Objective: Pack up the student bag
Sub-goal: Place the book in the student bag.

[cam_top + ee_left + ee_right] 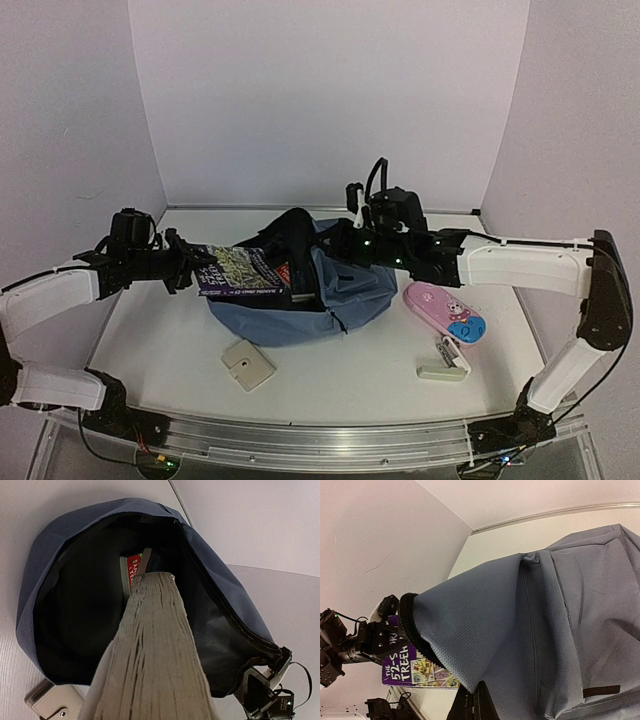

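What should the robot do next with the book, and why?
Probably slide the book a little farther into the student bag. The left jaws grip it with its far end just at the bag's open mouth, while the right jaws hold the bag's rim up, so the way in looks open.

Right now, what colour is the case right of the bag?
Pink with a blue patch; the case shows best in top view.
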`<state>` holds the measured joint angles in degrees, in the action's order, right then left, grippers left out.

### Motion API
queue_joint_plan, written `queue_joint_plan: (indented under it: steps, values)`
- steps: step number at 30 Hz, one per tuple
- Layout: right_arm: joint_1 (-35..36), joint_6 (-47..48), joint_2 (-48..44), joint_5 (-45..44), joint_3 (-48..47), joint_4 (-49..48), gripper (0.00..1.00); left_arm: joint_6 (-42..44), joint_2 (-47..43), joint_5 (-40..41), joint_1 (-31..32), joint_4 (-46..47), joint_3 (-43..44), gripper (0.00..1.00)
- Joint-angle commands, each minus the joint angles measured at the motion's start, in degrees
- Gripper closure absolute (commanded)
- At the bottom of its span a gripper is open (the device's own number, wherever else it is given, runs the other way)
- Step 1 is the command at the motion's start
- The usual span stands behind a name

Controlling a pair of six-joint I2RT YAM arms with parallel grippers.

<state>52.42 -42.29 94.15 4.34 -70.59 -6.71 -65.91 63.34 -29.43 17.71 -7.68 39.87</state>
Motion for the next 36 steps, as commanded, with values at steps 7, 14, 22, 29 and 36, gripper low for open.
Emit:
queue_joint_plan:
  steps: [7, 14, 22, 29, 36]
  values:
    - [0.08, -1.2, -4.51, 0.57, -0.34, -7.17, 1.0, -5.43, 8.86, -0.2, 2.37, 19.27, 1.8, 1.0]
    - [0.13, -0.68, -4.5, 0.83, -0.6, -7.23, 1.0, -5.06, 16.88, -1.09, 4.4, 21.75, 7.01, 1.0]
    - [0.09, -0.5, -4.2, 0.9, -0.51, -7.26, 1.0, -3.83, 27.72, 1.03, 8.1, 23.36, 15.99, 1.0]
    - [0.13, -0.28, -4.6, 0.83, 0.02, -7.26, 1.0, -1.69, 37.02, 4.56, 11.36, 22.63, 23.21, 1.0]
    - [0.1, -0.23, -4.84, 0.39, 0.22, -7.26, 1.0, 3.23, 45.41, 8.76, 14.67, 13.47, 30.18, 0.98]
